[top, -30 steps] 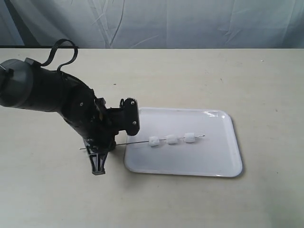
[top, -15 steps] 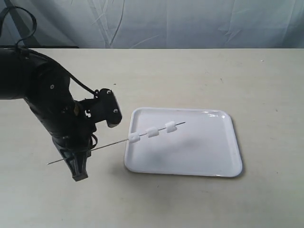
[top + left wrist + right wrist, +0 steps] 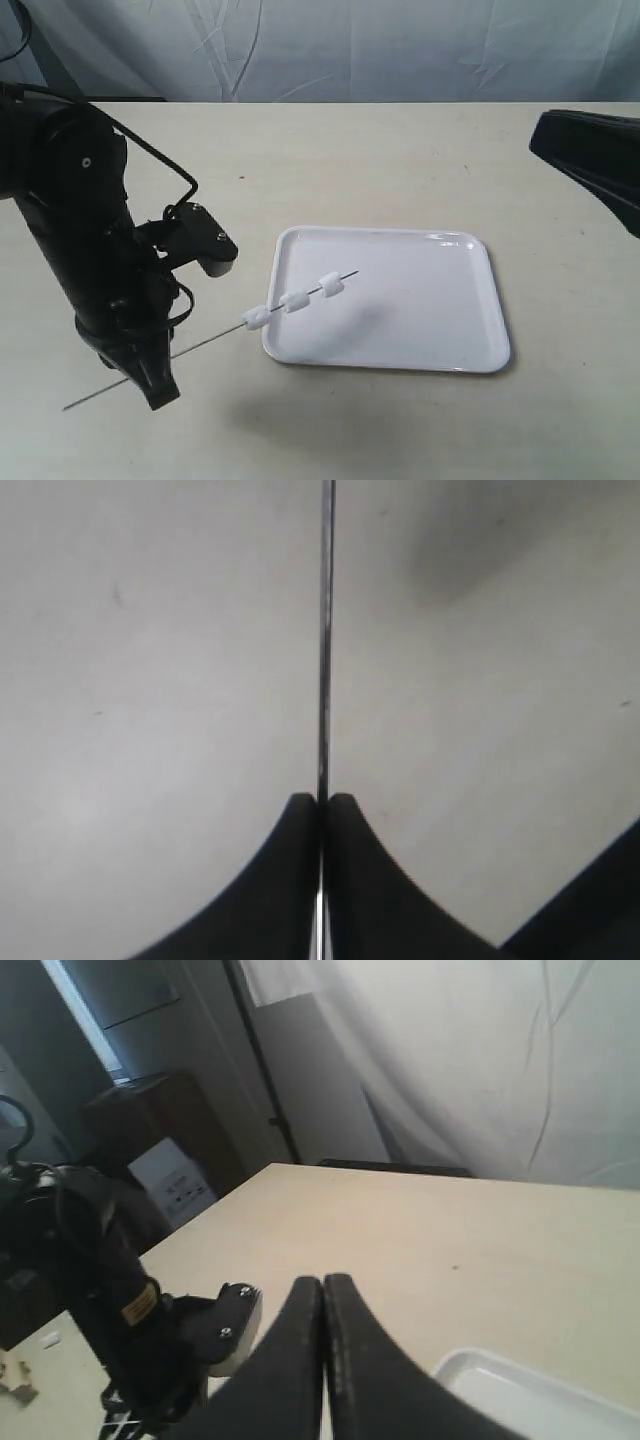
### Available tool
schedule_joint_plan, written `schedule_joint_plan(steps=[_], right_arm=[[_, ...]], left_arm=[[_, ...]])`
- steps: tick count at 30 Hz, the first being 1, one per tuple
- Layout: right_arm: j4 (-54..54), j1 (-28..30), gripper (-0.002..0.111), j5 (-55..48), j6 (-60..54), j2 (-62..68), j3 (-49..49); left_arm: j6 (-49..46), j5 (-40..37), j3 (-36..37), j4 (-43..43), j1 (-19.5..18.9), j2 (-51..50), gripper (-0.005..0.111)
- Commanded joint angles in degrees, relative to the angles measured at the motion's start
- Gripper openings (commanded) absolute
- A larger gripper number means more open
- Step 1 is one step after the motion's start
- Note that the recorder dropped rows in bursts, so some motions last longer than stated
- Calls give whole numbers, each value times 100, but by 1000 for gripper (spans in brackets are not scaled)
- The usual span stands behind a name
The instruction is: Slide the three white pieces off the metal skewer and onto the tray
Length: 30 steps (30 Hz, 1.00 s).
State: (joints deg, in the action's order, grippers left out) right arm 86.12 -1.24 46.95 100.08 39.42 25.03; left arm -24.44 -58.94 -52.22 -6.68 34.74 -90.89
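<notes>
My left gripper (image 3: 152, 386) is shut on the metal skewer (image 3: 200, 345) near its left end, low at the left of the table. In the left wrist view the fingertips (image 3: 300, 815) of the left gripper (image 3: 322, 800) pinch the thin rod (image 3: 324, 630). The skewer is lifted and slants up to the right. Three white pieces (image 3: 253, 318) (image 3: 294, 301) (image 3: 331, 286) are threaded on its far half, over the left edge of the white tray (image 3: 440, 320). My right gripper (image 3: 323, 1282) is shut and holds nothing; it hangs high at the right (image 3: 560, 140).
The tray's corner (image 3: 545, 1400) shows in the right wrist view, with the left arm (image 3: 110, 1300) beyond it. A pale cloth backdrop (image 3: 350, 50) hangs behind the table's far edge. The left arm's bulk (image 3: 80, 220) stands at the table's left.
The left arm has drawn the skewer leftward and raised it at a slant, so the pieces now hang over the tray's left edge. The right arm has come into view at the upper right.
</notes>
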Motion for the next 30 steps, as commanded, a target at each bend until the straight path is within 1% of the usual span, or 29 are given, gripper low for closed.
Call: schedule_joint_plan(steps=[1, 5, 10, 15, 19, 20, 23, 27, 30], right_arm=[[-219, -7, -1, 270, 13, 399, 102], [130, -7, -1, 188, -154, 572, 102], [382, -7, -1, -168, -97, 909, 102], [382, -7, -1, -1049, 681, 1437, 102], [346, -7, -1, -1456, 1112, 1895, 102], [346, -7, -1, -1518, 1112, 2014, 102], [358, -7, -1, -1561, 1124, 2431, 102], [452, -7, -1, -1249, 1307, 3209, 102], [441, -7, -1, -841, 1307, 3869, 102]], left_arm=[[47, 112, 7, -991, 19, 57, 0], [75, 227, 30, -1411, 19, 98, 0], [709, 738, 284, -1632, 19, 187, 0], [831, 994, 787, -2143, 19, 346, 0], [736, 1369, 1305, -2970, 19, 485, 0], [591, 1474, 1420, -3267, 19, 516, 0], [-348, 1667, 1675, -4305, 19, 555, 0], [-1573, 1633, 1867, -5991, 19, 555, 0], [-2304, 1508, 1955, -6799, 19, 555, 0]])
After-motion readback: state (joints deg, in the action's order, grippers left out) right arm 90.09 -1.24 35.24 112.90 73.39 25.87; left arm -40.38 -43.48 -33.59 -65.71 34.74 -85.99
